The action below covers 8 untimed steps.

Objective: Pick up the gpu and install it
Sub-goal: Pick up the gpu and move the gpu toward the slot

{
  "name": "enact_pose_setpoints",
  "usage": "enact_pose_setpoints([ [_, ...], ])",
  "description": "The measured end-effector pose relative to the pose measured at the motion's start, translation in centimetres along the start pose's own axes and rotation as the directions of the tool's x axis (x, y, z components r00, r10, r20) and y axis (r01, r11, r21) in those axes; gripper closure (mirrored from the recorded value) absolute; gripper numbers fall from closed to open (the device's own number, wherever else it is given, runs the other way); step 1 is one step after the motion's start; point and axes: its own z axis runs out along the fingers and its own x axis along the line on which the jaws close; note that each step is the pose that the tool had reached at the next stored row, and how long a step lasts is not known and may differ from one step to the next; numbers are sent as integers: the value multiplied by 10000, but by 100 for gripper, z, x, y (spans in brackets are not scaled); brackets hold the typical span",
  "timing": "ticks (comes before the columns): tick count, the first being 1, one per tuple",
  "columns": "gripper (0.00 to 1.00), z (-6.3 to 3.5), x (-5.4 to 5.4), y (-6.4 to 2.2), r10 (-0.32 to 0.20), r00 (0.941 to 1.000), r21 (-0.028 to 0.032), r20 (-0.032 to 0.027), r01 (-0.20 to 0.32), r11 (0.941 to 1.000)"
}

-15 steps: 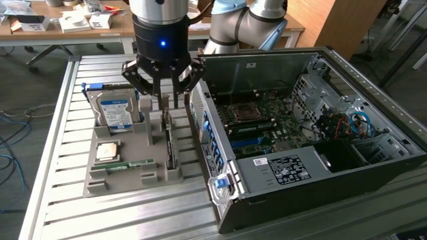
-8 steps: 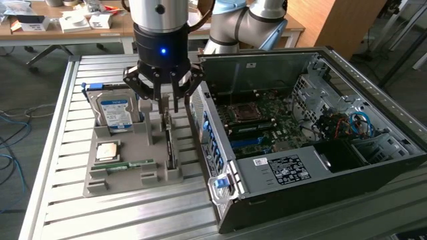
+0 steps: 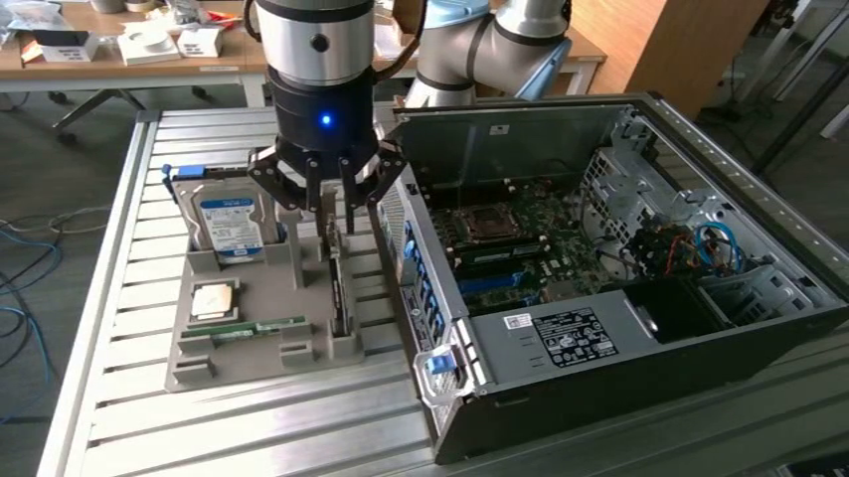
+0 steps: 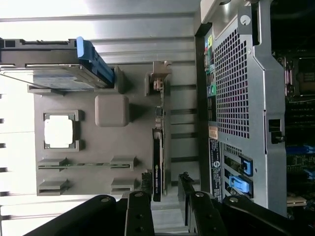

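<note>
jaws apart over gpu (image 4: 156, 167), upright in grey tray (image 4: 98, 142), gpu label txt unreadable, hdd (image 3: 226, 221) w/ blue label

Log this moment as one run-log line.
gripper: fingers open, over gpu end | gpu: edge-up in tray, not lifted | case: open, beside tray

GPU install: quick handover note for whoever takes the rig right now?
Gripper: open, holding nothing, poised over one end of the gpu, a finger on either side.
Gpu: standing on edge in its slot on the grey parts tray, beside the computer case, which lies open.
Done: gripper lined up over the card.
Left: gpu not yet gripped, lifted or installed.
</note>
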Motion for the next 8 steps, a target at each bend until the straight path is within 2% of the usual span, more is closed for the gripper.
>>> enact_pose_setpoints([
  [8, 64, 1, 0, 0, 0, 10000, -1, 0, 0, 10000],
])
